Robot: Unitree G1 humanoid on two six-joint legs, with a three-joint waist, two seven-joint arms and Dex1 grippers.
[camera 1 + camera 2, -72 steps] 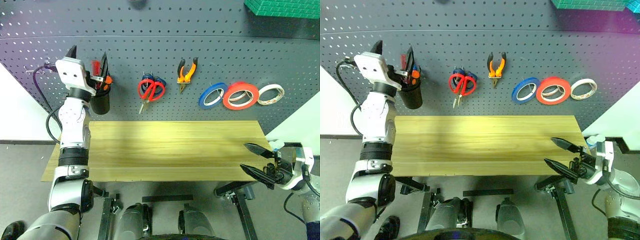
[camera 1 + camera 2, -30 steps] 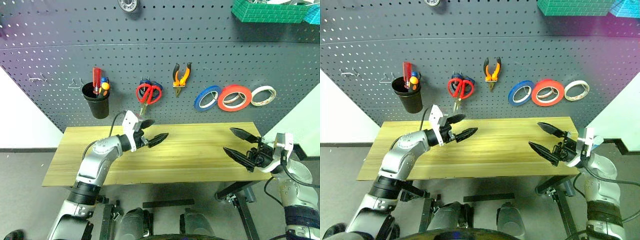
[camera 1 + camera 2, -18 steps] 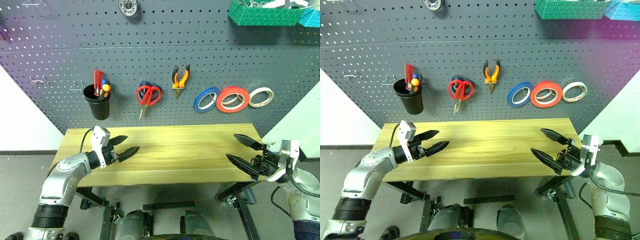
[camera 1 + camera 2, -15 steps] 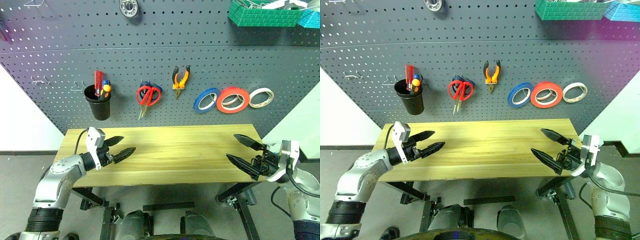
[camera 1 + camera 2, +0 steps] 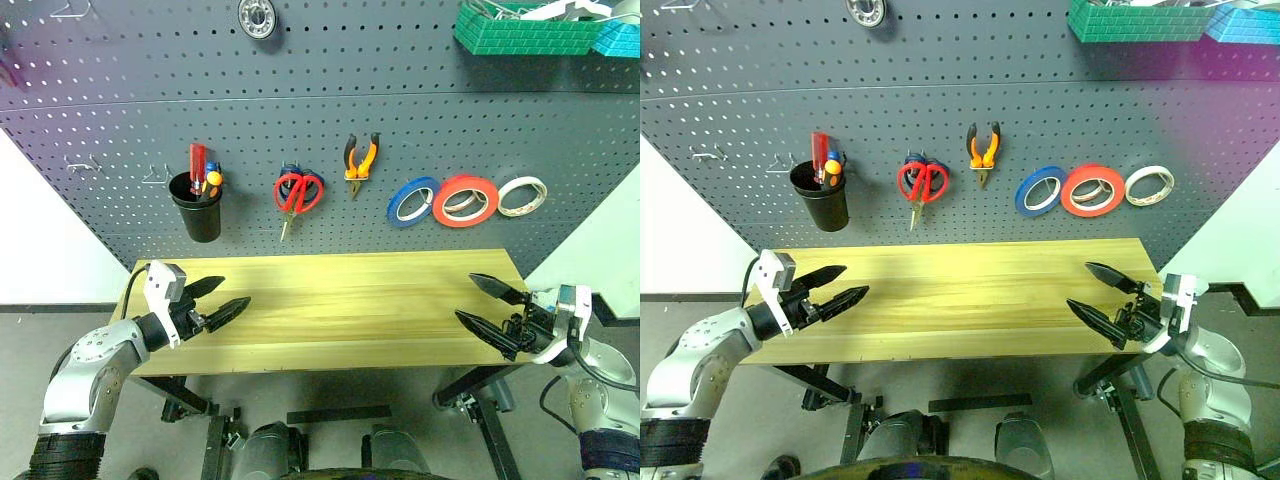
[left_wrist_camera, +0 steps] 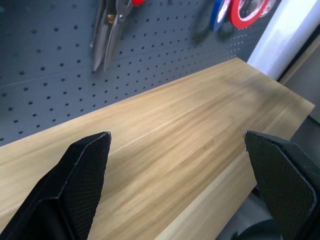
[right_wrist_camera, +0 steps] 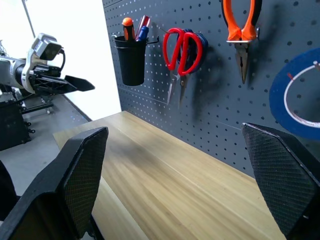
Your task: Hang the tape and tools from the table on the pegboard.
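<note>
From the head, the desk (image 5: pixel 330 300) lies bare, and everything the job asks for is up on the pegboard (image 5: pixel 320 130). The red screwdriver (image 5: pixel 197 163) stands in a black cup (image 5: pixel 197 210) hooked to the board, handle up so it cannot slide out. The red scissors (image 5: pixel 297 192) hang by their handle loops, blades down, over a blue pair. The pliers (image 5: pixel 361 157) straddle a hook by their orange handles. The big red tape (image 5: pixel 466 200) loops over a peg between a blue roll (image 5: pixel 415 201) and a white roll (image 5: pixel 523 196). The left claw (image 5: pixel 218 300) hovers over the desk's left end, fingers spread and empty. The right claw (image 5: pixel 487 304) mirrors it at the right end, also wide apart, carrying nothing. That posture reads as the job finished, arms parked clear.

Left wrist camera: two black fingers (image 6: pixel 75 175) stand far apart with only plain wood between them, scissor blades and tape on the board beyond.

Right wrist camera: its own fingers (image 7: pixel 70 175) are splayed just as wide, and past them the cup, scissors, pliers and blue roll hang along the board, with the other claw (image 7: pixel 75 85) across the desk.
</note>
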